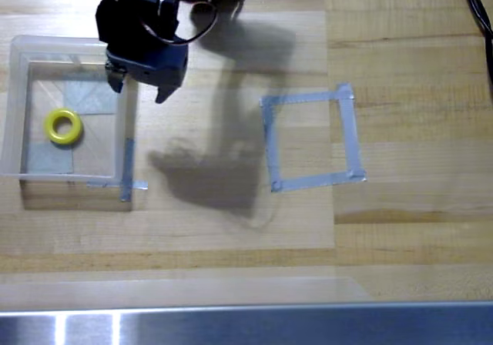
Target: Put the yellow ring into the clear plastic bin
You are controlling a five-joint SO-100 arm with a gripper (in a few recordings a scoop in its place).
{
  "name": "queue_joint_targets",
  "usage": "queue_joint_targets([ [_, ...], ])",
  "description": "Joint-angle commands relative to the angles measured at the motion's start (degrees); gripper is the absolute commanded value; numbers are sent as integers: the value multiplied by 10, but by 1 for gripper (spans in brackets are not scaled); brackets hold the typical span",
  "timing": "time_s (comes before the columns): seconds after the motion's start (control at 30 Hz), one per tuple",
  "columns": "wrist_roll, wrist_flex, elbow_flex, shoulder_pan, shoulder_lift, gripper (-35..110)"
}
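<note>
The yellow ring [64,125] lies flat inside the clear plastic bin [15,106], left of the bin's middle, on the grey tape patches that show through its base. My black gripper [140,88] hangs over the bin's upper right corner, above and to the right of the ring. Its two fingertips point down the picture and stand apart with nothing between them, so it is open.
A square outline of grey tape [310,139] is stuck on the wooden table to the right of the bin. The arm's shadow falls between the two. A metal strip [246,326] runs along the bottom edge. A black cable [477,10] crosses the top right corner.
</note>
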Motion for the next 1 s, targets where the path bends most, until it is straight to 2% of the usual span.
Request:
queue_joint_targets([
  [0.0, 11, -16, 124, -67, 137, 20],
  [0.23, 112, -85, 363, -169, 369, 20],
  [0.43, 144, -91, 490, -192, 496, 20],
  [0.97, 151, -72, 572, -199, 555, 20],
])
